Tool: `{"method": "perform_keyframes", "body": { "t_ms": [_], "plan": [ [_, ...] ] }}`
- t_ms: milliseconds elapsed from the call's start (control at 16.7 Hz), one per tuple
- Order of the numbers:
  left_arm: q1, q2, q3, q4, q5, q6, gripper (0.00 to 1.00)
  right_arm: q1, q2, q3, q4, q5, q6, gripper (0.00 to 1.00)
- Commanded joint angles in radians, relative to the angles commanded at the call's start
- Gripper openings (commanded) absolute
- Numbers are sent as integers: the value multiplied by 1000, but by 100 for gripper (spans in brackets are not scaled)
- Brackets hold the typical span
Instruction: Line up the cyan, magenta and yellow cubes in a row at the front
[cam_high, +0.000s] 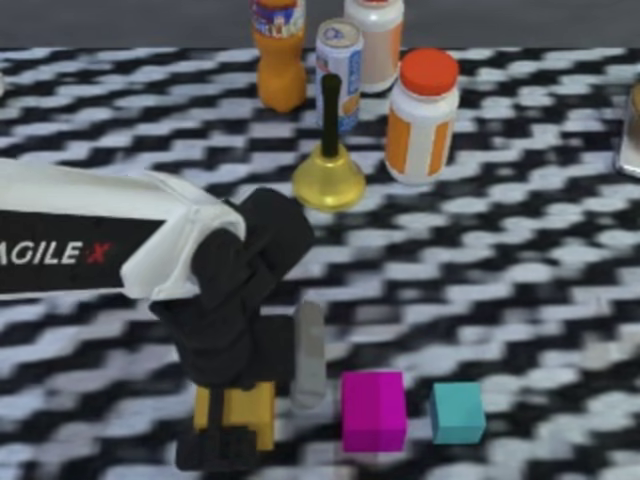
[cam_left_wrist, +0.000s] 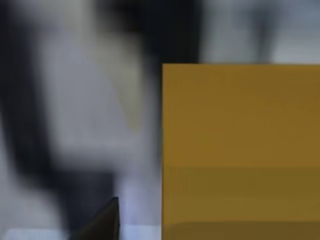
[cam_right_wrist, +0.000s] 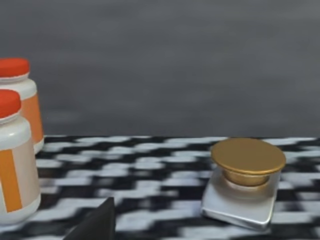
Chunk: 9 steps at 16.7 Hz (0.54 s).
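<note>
The left gripper (cam_high: 222, 445) fingers clasp the yellow cube (cam_high: 240, 410) at the front; magenta cube (cam_high: 373, 410) and cyan cube (cam_high: 458, 413) already sit in line.

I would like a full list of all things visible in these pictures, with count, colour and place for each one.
yellow cube: 1, mustard-yellow, front left, at the left gripper
magenta cube: 1, magenta, front centre
cyan cube: 1, teal, right of magenta
bell: 1, gold, dark handle, centre
jars: 2, white, orange-red lids, back
bottle: 1, orange, back
can: 1, back
square press bell: 1, silver base, gold top, right edge
table: 1, black-white pattern
left gripper: 1, black, front left
right arm: out of top view
</note>
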Motion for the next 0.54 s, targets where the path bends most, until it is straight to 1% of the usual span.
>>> {"method": "perform_keyframes", "body": {
  "t_ms": [120, 360, 540],
  "plan": [
    [4, -24, 37, -59, 0, -1, 100, 0, 0, 0, 0, 0, 0, 100],
    [15, -90, 123, -229, 0, -5, 100, 0, 0, 0, 0, 0, 0, 100],
    [19, -116, 148, -266, 0, -7, 100, 0, 0, 0, 0, 0, 0, 100]
  ]
}}
